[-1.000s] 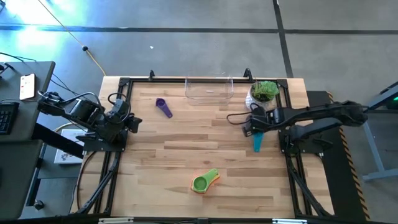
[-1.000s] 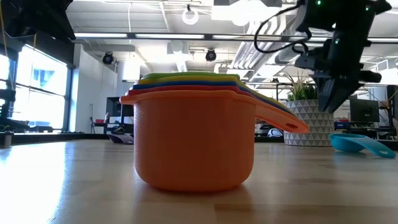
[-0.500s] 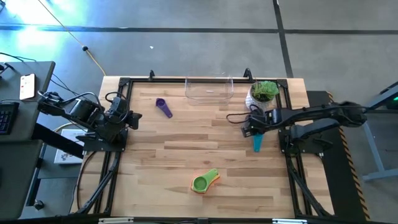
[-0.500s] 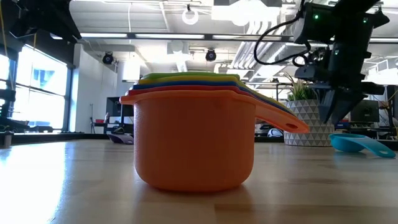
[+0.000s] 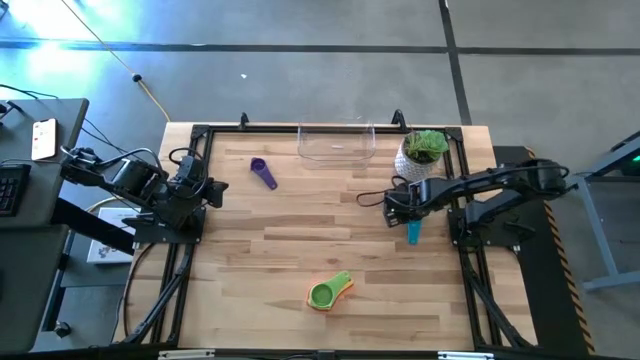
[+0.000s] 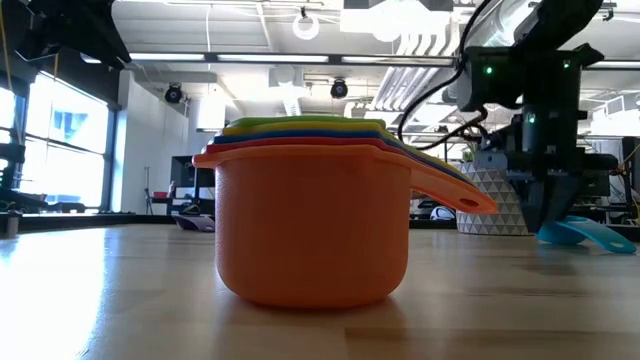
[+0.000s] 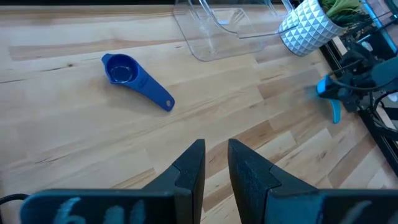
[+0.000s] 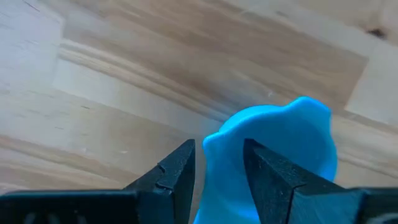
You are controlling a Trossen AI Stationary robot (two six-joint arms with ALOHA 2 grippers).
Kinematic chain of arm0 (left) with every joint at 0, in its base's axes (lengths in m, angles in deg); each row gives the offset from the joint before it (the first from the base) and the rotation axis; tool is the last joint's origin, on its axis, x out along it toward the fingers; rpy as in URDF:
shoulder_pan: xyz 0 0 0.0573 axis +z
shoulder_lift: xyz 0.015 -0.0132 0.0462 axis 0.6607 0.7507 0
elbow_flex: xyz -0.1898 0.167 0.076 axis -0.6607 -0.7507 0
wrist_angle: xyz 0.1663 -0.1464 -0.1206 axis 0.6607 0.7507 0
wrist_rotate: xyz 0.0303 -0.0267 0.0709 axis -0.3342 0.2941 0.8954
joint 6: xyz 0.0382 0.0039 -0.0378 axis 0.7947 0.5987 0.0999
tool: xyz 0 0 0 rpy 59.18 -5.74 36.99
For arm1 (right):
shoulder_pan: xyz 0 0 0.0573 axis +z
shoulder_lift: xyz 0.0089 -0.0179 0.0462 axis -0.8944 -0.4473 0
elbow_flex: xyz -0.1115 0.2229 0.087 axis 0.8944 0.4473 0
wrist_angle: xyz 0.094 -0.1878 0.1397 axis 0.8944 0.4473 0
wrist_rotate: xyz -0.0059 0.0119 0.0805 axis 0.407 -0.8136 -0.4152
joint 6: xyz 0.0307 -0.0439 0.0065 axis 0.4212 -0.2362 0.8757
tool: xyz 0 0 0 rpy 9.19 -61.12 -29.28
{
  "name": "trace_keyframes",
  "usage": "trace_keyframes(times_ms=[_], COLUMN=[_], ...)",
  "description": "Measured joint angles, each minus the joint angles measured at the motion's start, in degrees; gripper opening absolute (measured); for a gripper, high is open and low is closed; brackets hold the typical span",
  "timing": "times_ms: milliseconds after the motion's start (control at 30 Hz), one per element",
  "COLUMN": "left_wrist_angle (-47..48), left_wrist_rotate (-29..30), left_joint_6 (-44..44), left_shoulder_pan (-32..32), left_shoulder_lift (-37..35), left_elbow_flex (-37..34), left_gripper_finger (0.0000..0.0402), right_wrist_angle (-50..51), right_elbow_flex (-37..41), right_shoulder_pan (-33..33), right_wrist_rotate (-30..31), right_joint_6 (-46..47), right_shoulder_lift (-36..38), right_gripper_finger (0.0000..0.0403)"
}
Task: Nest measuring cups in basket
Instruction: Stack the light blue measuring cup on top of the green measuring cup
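Currently: worktop [image 5: 250, 250]. Basket [image 5: 336, 144], far edge, empty. Plant pot [image 5: 421, 153] crowds my right fingers [image 8: 217, 168], parted astride the teal cup [image 5: 412, 232]'s rim: light, stiff, slick; handle grips best. Nested stack [image 5: 329, 292], near edge. Purple cup [image 5: 263, 173], far-left. Left fingers [image 7: 214, 163] nearly clenched, empty.

We see the right gripper [image 5: 399, 210] lowered onto the teal cup [image 5: 413, 233], shifted slightly toward bench centre, its fingers [image 8: 177, 171] now straddling the cup's rim
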Motion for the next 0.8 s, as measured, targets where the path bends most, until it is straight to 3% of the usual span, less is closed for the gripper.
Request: trace_keyframes(times_ms=[100, 267, 800], left_wrist_angle=[0.0, 0.0, 0.0], left_wrist_rotate=[0.0, 0.0, -0.1], left_joint_6=[0.0, 0.3, 1.3], left_shoulder_pan=[0.0, 0.0, 0.0], left_shoulder_lift=[0.0, 0.0, 0.0], left_elbow_flex=[0.0, 0.0, 0.0], left_gripper_finger=[0.0060, 0.0060, 0.0060], right_wrist_angle=[-1.3, -3.7, -2.0], right_elbow_flex=[0.0, -0.2, -11.6], right_shoulder_pan=[0.0, 0.1, 3.1], right_wrist_rotate=[-1.5, -2.5, -2.1], right_joint_6=[0.0, -2.0, -15.0], right_shoulder_lift=[-1.5, -1.9, -1.9], right_gripper_finger=[0.0098, 0.0014, 0.0004])
